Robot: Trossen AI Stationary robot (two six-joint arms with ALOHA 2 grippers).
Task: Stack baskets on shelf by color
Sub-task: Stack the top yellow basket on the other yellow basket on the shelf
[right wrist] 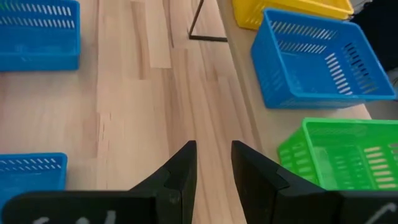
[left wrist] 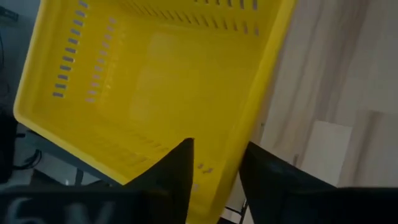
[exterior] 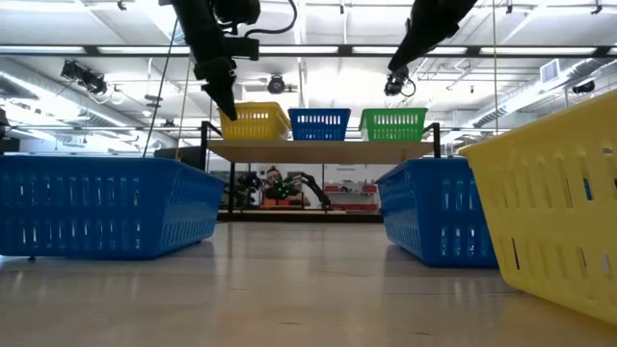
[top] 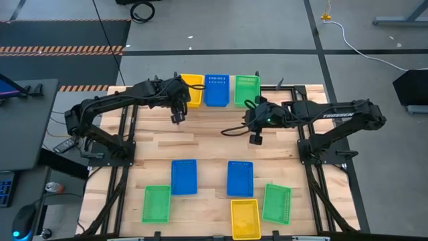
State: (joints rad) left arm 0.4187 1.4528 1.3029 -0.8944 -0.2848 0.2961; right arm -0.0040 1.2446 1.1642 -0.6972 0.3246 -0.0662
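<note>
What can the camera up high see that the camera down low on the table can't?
Only the high view shows the two green baskets and yellow basket lying flat on the table: two green and one yellow near the front, with bare tabletop between. Only the low view shows the shelf from the side, with its black legs and the room behind. Both show yellow, blue and green baskets on the shelf, and both arms nearby.

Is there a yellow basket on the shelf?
Yes, a yellow basket sits on the shelf beside a blue one and a green one.
</note>
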